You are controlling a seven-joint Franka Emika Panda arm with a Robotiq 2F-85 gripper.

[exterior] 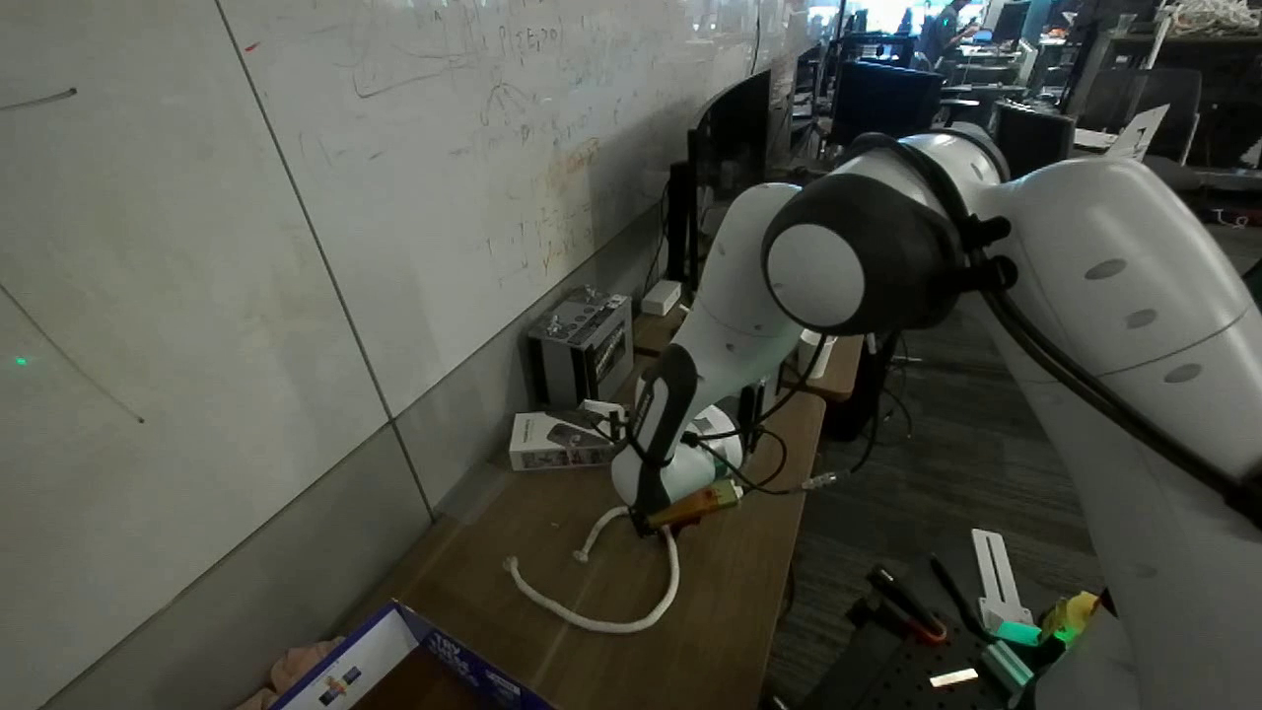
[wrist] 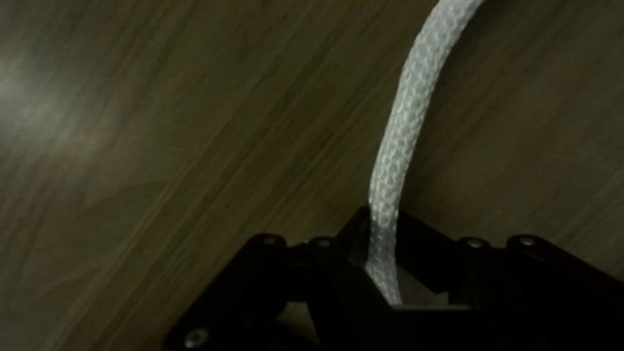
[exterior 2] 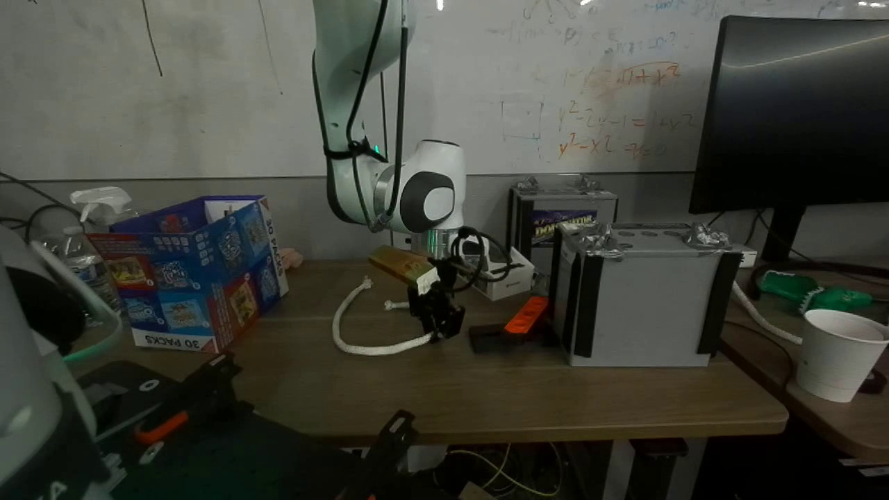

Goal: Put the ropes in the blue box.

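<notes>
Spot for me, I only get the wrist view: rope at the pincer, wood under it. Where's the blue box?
Observer: The blue box stands on the table, apart from the pincer.
Operator: Top open?
Observer: Yes, an exterior view looks down into it.
Operator: And the ends of the white rope?
Observer: Two ends show in both exterior views, on the box's side of the pincer.
</notes>
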